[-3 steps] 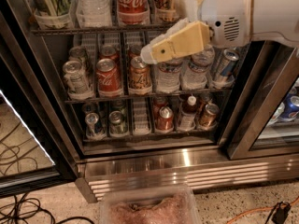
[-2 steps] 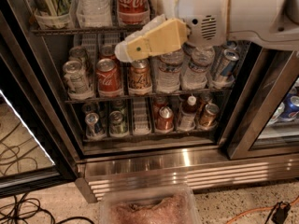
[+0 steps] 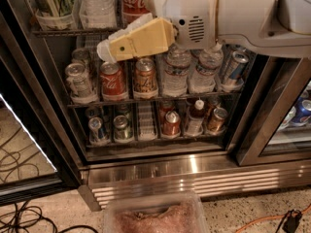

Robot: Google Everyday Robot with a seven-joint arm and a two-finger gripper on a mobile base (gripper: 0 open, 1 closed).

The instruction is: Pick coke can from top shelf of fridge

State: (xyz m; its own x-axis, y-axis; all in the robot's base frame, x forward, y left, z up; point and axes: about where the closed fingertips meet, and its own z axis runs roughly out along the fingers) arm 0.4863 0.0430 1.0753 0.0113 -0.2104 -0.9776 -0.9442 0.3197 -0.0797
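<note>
The coke can (image 3: 134, 0), red with white script, stands on the top shelf (image 3: 68, 32) of the fridge (image 3: 146, 171), cut off by the top edge of the view. A clear bottle (image 3: 97, 4) stands to its left. My gripper (image 3: 105, 50), cream-yellow on a white arm (image 3: 228, 13), points left in front of the fridge. It sits across the top shelf's front rail, in front of the coke can's lower part, and is not touching it. The arm hides the top shelf's right part.
The middle rack holds a silver can (image 3: 77, 79), a second red can (image 3: 112, 81), a brown-gold can (image 3: 146, 76) and water bottles (image 3: 176, 74). The lower rack holds several cans. A plastic tub (image 3: 155, 215) and cables (image 3: 19, 217) lie on the floor. A neighbouring cooler (image 3: 299, 113) stands right.
My arm and gripper have swung left across the fridge front and slightly up, now across the top shelf's rail. The cans and bottles have not moved.
</note>
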